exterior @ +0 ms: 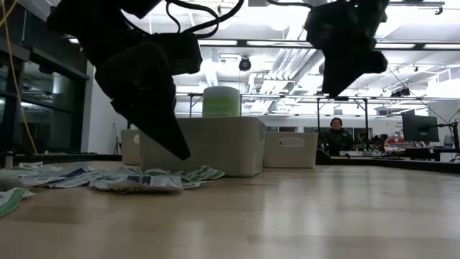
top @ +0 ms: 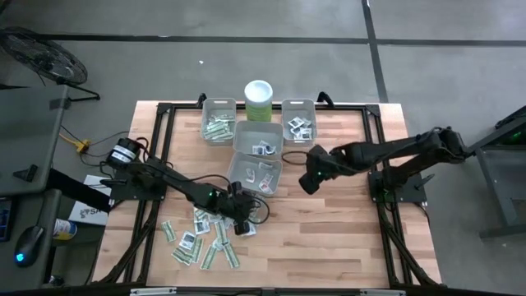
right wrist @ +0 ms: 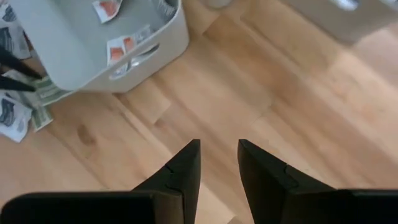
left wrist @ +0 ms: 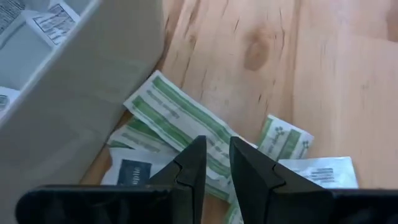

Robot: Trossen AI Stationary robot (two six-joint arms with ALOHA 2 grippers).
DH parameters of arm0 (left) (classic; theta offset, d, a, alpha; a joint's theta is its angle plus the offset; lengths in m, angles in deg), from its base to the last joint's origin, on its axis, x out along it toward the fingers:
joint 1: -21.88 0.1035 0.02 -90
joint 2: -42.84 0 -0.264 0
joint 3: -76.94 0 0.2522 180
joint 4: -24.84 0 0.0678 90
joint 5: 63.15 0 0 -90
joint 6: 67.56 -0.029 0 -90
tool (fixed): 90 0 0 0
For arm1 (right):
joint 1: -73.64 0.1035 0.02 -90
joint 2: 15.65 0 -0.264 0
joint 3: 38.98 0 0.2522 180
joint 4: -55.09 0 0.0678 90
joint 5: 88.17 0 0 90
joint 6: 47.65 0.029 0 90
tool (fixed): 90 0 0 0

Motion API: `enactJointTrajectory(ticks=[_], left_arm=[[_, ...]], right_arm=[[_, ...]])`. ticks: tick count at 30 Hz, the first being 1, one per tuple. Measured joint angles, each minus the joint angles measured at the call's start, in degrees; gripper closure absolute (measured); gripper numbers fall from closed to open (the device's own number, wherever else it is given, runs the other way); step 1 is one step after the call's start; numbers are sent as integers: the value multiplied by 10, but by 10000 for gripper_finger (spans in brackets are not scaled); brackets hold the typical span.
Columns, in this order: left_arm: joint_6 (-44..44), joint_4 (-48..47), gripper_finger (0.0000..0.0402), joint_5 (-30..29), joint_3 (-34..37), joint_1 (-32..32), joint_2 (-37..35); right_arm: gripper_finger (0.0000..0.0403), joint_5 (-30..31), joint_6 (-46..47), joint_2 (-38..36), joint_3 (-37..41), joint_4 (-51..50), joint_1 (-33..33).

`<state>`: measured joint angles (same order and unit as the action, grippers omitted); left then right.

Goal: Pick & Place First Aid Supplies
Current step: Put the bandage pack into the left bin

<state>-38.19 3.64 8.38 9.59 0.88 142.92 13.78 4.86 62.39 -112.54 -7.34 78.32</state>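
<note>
Left and right fingers (left wrist: 193,163) narrowly parted, empty.

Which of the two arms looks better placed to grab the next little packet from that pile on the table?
The left. Its gripper hangs right over the loose packets, fingers slightly apart above a green-striped strip. The right gripper hovers over bare wood beside the bins, away from the pile.
</note>
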Motion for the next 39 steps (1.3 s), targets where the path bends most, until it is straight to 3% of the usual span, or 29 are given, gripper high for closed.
enactJointTrajectory(ticks=[11, 22, 31, 34, 39], left_arm=[[8, 25, 331, 22, -2, 0, 48], [-109, 23, 331, 139, -3, -8, 60], [-142, 19, 331, 166, -2, -33, 61], [-143, 20, 331, 166, -2, -40, 62], [-143, 20, 331, 161, -1, -46, 62]], right_arm=[[302, 39, 99, 0, 3, -1, 85], [302, 43, 173, 0, 3, 35, 159], [302, 137, 206, 40, 3, 203, 222], [302, 136, 212, 99, 3, 285, 233], [302, 83, 217, 226, 3, 459, 224]])
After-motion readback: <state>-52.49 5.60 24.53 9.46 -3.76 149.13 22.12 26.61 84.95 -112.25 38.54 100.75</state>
